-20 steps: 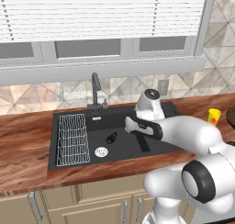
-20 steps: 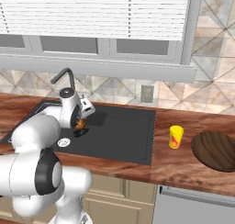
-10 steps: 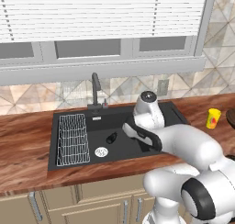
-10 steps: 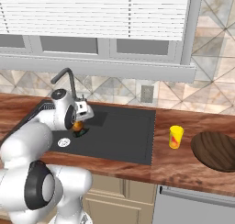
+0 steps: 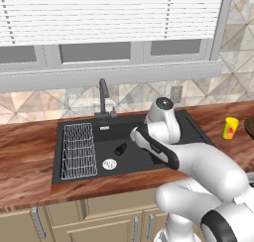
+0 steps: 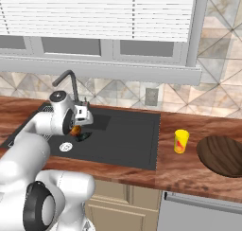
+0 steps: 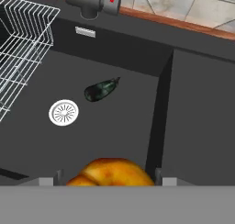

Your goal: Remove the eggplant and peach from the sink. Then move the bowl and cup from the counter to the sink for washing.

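My gripper (image 7: 108, 184) was carrying the peach (image 7: 110, 172) over the sink (image 7: 202, 103), held between its jaws.

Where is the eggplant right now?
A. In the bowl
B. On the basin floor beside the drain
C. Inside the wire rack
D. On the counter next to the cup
B: the eggplant lies on the dark floor of the sink, just beside the round silver drain, apart from the wire rack and nowhere near the cup or bowl.
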Motion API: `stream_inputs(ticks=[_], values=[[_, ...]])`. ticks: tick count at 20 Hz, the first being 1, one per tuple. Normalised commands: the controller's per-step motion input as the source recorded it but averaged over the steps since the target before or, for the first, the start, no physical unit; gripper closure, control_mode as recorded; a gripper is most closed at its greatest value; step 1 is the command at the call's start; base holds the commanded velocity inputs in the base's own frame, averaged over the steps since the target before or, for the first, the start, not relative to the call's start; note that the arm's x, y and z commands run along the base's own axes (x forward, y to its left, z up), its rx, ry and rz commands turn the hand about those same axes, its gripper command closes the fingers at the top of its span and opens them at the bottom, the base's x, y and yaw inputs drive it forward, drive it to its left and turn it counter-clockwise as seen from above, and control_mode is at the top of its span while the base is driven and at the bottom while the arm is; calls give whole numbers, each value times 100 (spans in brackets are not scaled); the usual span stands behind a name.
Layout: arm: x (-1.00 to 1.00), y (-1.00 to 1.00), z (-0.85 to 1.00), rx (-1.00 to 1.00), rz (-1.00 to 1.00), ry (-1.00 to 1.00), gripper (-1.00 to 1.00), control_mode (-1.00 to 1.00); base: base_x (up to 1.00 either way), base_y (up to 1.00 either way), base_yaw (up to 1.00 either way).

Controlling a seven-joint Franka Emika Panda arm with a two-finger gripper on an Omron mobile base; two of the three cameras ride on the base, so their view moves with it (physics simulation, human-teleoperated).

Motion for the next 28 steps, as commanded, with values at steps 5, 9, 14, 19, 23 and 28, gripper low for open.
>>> stream_inputs(ticks=[5,9,14,19,23,28], values=[[-13,16,16,13,-5,0,100,-100,0,0,0],[-14,24,7,8,-6,0,100,-100,0,0,0],[-11,29,1,3,-7,0,100,-100,0,0,0],[-7,32,1,0,-6,-1,100,-100,0,0,0],[-4,30,5,0,-4,0,100,-100,0,0,0],[-3,30,7,2,-4,0,100,-100,0,0,0]])
